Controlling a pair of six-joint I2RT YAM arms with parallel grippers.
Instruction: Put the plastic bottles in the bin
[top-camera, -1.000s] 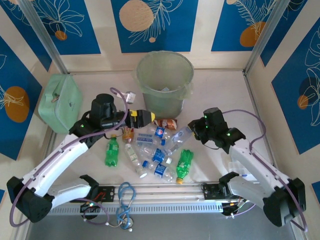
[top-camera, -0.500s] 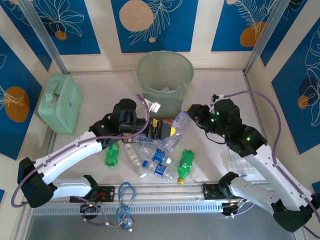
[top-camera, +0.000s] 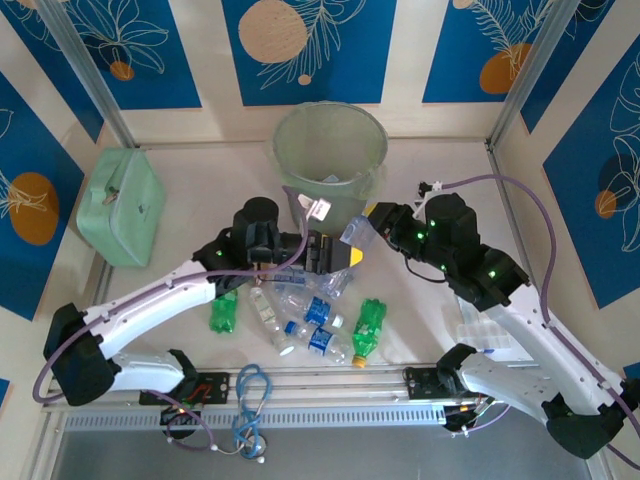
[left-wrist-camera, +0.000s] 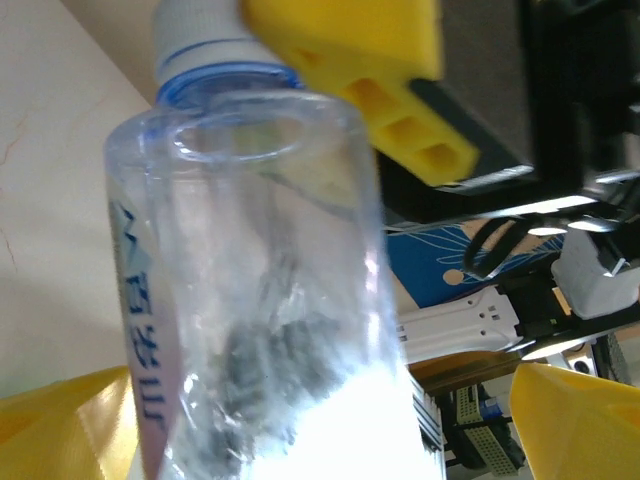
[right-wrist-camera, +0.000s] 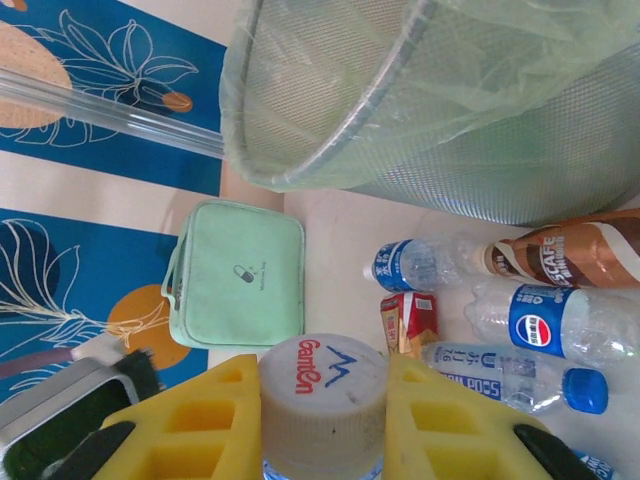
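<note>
Clear bottle (top-camera: 357, 231) hangs tilted just near of the bin (top-camera: 340, 190), above the far edge of the loose bottles (top-camera: 305, 310). My right gripper (top-camera: 378, 220) is clenched on its white cap (right-wrist-camera: 322, 385). My left gripper (top-camera: 335, 255) is released, its 2 fingers wide beside the body. Best, I judge: left clear, lift above the rim, then drop.

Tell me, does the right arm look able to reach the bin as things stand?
Probably yes. The right gripper, shut on the cap of a clear bottle, is close beside the bin with nothing between. It must rise above the rim, though, and the left gripper stands open around that bottle.
</note>
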